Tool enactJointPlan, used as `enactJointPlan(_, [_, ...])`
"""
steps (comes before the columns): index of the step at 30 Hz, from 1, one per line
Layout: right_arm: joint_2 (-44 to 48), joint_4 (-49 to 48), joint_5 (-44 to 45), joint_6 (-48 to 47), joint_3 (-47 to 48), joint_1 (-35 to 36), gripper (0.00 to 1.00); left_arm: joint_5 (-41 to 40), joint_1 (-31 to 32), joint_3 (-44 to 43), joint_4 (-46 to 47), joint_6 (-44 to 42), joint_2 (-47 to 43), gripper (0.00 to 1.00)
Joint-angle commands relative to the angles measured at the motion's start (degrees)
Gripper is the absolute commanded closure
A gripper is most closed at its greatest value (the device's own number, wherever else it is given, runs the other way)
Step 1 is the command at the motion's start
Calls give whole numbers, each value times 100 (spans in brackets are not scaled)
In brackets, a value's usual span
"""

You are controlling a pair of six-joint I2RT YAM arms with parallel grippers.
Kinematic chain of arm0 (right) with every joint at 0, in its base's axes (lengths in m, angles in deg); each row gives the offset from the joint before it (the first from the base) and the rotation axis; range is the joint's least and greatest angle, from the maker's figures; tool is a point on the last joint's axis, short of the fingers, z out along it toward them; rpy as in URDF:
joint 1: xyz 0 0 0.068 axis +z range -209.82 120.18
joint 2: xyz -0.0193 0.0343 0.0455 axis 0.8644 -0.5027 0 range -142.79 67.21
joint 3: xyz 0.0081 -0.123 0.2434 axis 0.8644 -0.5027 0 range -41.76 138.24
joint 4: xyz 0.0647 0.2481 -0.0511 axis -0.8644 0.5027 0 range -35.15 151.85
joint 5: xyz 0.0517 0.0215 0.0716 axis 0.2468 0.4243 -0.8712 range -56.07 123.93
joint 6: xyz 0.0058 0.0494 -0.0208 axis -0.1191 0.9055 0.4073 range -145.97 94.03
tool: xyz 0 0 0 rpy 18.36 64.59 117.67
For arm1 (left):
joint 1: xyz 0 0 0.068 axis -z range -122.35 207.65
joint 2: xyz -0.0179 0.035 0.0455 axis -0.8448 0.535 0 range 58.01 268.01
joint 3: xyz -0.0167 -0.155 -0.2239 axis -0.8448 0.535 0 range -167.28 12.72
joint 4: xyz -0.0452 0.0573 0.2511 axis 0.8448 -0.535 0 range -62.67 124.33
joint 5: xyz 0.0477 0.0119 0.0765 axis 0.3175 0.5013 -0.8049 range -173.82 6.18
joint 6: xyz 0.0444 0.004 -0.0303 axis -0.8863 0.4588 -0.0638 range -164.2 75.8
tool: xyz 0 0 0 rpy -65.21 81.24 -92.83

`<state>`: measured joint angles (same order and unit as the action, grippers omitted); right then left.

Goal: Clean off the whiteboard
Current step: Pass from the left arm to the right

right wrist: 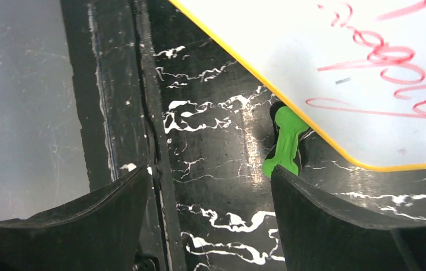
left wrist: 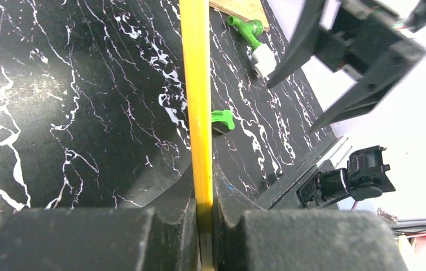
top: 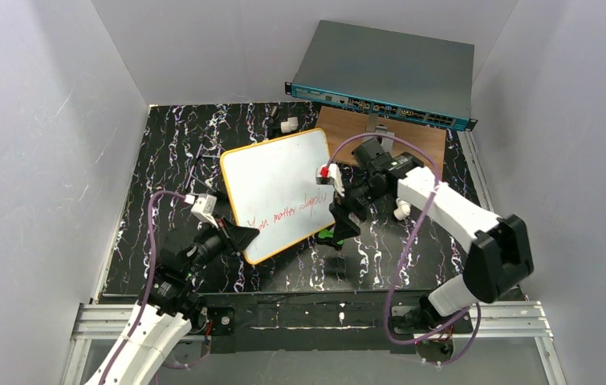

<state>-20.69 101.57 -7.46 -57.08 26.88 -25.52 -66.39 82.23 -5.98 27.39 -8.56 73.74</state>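
The whiteboard (top: pixel 275 188) is a white rectangle with a thin yellow-orange rim, rounded corners and red handwriting towards its near end. It sits askew, near-left of the wooden board (top: pixel 428 140), its far corner just beside it. The left pincer (top: pixel 245 241) clamps its left edge.

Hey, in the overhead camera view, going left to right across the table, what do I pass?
left tool, shut on the board's rim → whiteboard with red writing → right tool, open
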Motion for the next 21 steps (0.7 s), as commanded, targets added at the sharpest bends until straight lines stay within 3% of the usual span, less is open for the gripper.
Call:
enactJointPlan(1, [807, 1217, -295, -1124, 623, 18, 16, 447, -6, -577, 1320, -247, 320, 100])
enactJointPlan(5, [1395, 1547, -302, -1208, 847, 15, 13, 726, -6, -817, 1270, -139, 531, 100])
enactJointPlan(9, [1894, 1590, -241, -1249, 869, -12, 11, 1199, -6, -1111, 492, -338, 512, 100])
enactJointPlan(13, [1799, 1691, -29, -1440, 813, -55, 2, 1577, -6, -1329, -24, -693, 444, 100])
enactJointPlan(17, [1366, 2680, -272, -2129, 1443, -67, 6, 1988, -6, -1315, 310, -732, 633, 100])
enactJointPlan(21, [1661, 2270, -184, -2011, 1692, -85, 6, 2254, -6, -1250, 955, -682, 905, 100])
